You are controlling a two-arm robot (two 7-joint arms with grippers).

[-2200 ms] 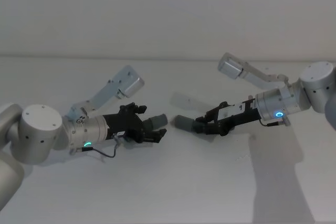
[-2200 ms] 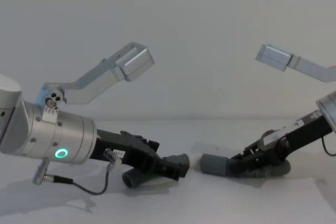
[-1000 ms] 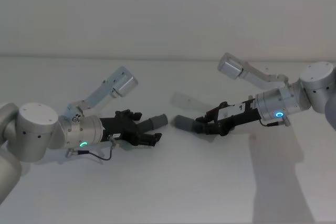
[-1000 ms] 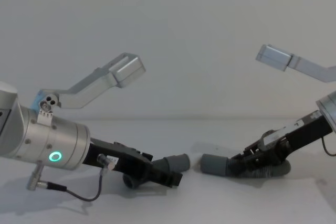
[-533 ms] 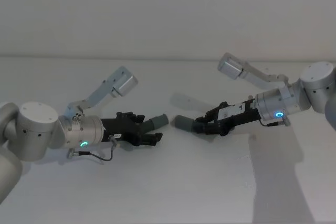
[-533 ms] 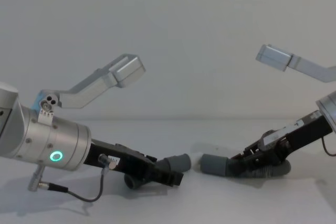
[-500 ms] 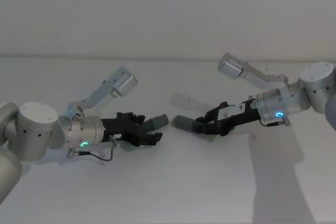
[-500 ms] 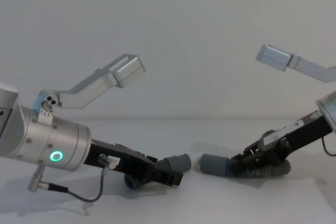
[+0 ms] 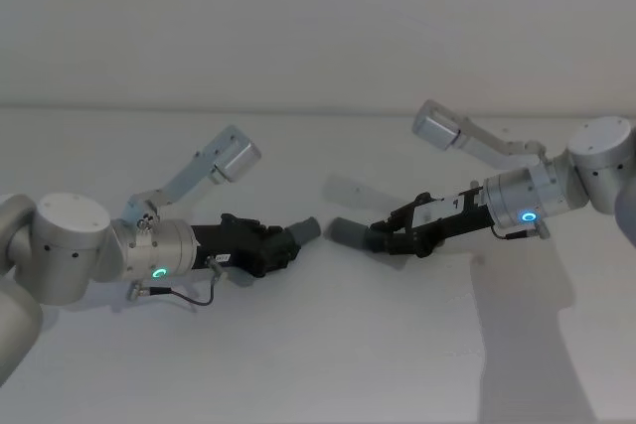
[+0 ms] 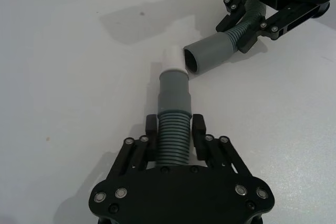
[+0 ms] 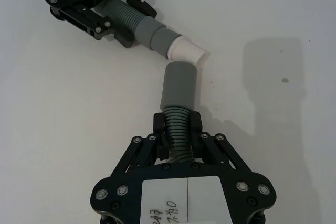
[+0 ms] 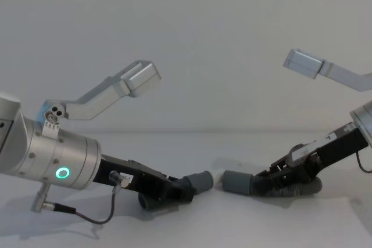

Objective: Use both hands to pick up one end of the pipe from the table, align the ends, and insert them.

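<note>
Just short of the open cuff (image 10: 209,57), the left claw (image 10: 175,127) clamps the white-tipped pipe piece (image 10: 174,95), tip angled beside that cuff's mouth; behind the cuff the right claw (image 11: 177,123) grips its ribbed hose (image 10: 245,24), low over the bench (image 9: 328,354).

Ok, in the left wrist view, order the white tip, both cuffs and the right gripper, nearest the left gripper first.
1. Left piece's cuff, just beyond the left gripper.
2. White tip, on that cuff's end.
3. Right piece's cuff, just past the tip.
4. Right gripper, farthest, gripping that piece.

Black left hand (image 10: 175,127), right hand (image 11: 177,121); silver wrists (image 12: 58,158).
</note>
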